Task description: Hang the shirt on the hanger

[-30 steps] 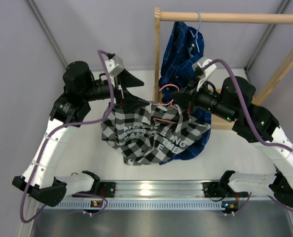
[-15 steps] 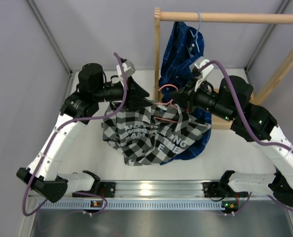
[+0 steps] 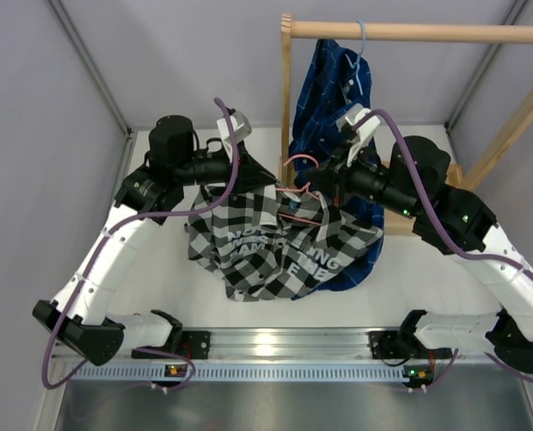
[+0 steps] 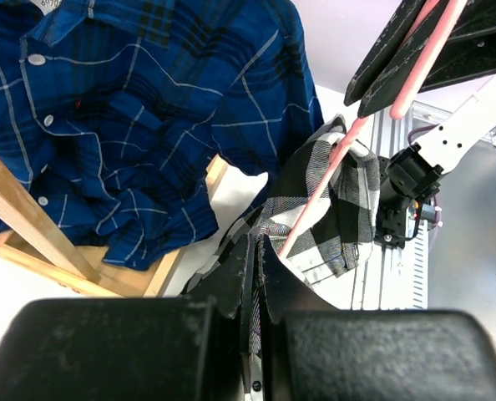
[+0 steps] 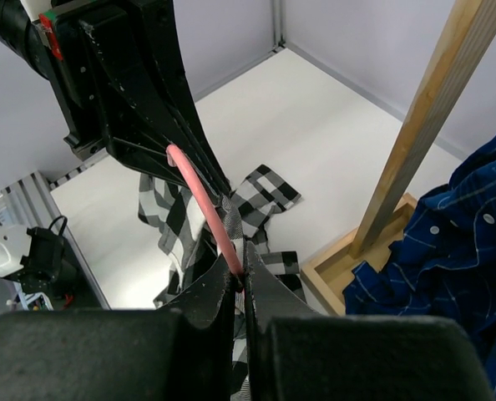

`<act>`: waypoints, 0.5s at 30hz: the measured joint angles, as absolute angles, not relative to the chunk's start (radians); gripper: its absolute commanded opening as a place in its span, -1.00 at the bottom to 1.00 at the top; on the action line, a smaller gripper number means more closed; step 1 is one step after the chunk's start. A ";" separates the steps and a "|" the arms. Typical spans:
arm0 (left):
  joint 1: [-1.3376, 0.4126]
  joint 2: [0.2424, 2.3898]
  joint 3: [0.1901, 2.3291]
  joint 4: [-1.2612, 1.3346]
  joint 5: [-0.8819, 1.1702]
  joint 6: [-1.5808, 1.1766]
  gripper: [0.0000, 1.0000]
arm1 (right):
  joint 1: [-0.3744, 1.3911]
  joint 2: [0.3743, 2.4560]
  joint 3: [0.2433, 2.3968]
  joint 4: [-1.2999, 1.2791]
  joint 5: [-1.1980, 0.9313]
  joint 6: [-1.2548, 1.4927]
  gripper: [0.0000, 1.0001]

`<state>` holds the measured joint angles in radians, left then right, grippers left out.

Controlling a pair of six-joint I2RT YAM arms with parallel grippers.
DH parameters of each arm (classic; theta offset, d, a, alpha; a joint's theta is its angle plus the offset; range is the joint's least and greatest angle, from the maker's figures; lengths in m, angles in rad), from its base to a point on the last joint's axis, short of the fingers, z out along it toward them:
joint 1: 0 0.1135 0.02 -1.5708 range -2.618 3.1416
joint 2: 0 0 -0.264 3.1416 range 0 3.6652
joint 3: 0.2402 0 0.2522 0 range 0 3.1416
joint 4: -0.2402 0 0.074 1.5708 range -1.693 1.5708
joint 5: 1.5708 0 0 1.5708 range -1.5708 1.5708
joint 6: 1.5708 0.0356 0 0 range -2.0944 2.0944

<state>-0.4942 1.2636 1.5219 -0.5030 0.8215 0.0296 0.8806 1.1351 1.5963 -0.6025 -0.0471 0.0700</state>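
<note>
The black-and-white checked shirt (image 3: 280, 247) hangs in a bunch over the table, draped partly on the pink wire hanger (image 3: 295, 215). My left gripper (image 3: 266, 182) is shut on a fold of the shirt near its collar; in the left wrist view the cloth (image 4: 336, 209) runs between the closed jaws of that gripper (image 4: 257, 244). My right gripper (image 3: 310, 182) is shut on the hanger just under its hook. In the right wrist view the pink wire (image 5: 199, 200) leads into the shut gripper (image 5: 242, 280), with the shirt (image 5: 263, 194) below.
A dark blue plaid shirt (image 3: 334, 90) hangs on a light blue hanger (image 3: 361, 54) from the wooden rack's rail (image 3: 410, 31). The rack's post (image 3: 286, 99) and base frame (image 5: 340, 259) stand right behind the grippers. Grey walls close the left and back sides.
My left gripper has swung right to the shirt's upper edge and closed on the cloth. The right arm, still holding the hanger, has shifted slightly left.
</note>
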 measured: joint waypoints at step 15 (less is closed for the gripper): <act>-0.500 1.130 1.395 -0.410 0.557 -0.120 -1.00 | 0.881 1.107 1.458 -0.569 0.125 0.125 -1.00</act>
<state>-0.4995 1.1297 1.3949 -0.4095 0.5568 -0.1196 0.8806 1.1072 1.4582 -0.5686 0.1253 0.1249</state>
